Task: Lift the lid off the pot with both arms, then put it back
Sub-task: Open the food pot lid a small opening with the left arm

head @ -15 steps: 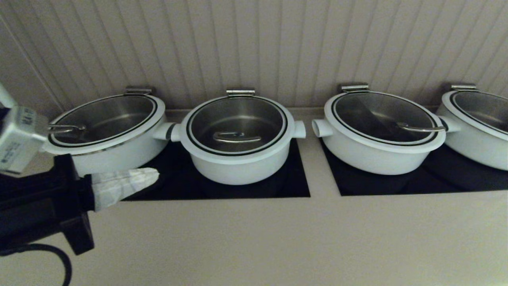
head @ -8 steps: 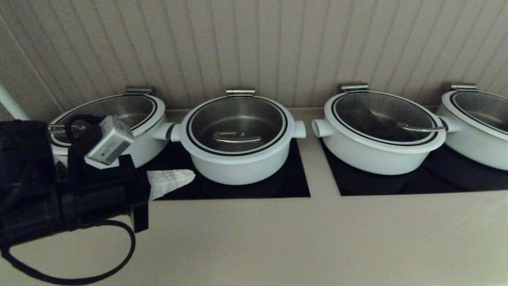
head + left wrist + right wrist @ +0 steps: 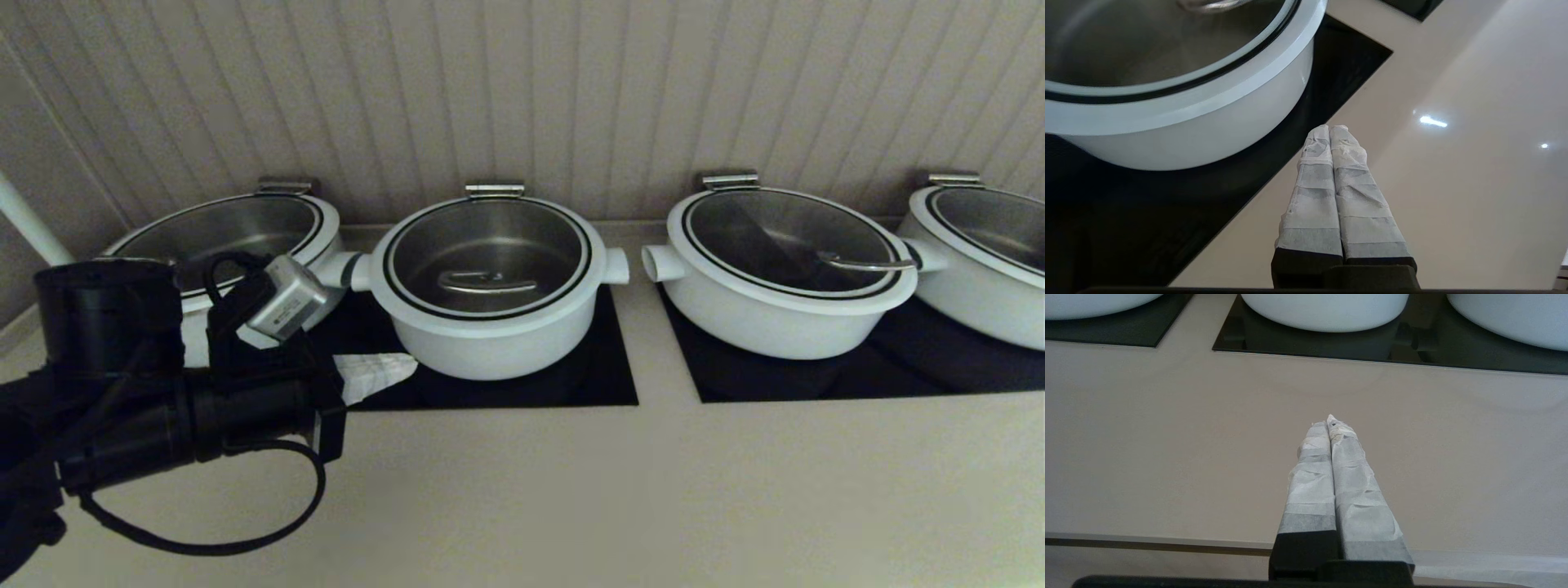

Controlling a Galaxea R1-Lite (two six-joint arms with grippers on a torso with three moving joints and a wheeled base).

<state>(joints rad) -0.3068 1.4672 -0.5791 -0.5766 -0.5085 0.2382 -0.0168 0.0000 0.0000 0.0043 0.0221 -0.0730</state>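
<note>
Glass lid (image 3: pixel 488 251) sits on the pot (image 3: pixel 490 339); left hand (image 3: pixel 408 365), fingers together, just beside it; right hand (image 3: pixel 1329 421) pressed together over the table (image 3: pixel 1167 437).

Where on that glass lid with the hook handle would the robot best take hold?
Probably the curved steel handle at the centre of the lid, approached from above. It rises off the glass and lies crosswise, so fingers could close over it; the rim sits flush on the pot. The left tool, shut, is beside the pot.

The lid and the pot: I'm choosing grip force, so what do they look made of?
The lid looks like clear glass, since the pot's inside shows through, with a shiny steel-looking handle. The pot looks like smooth white enamel or coated metal; which one is unclear.
</note>
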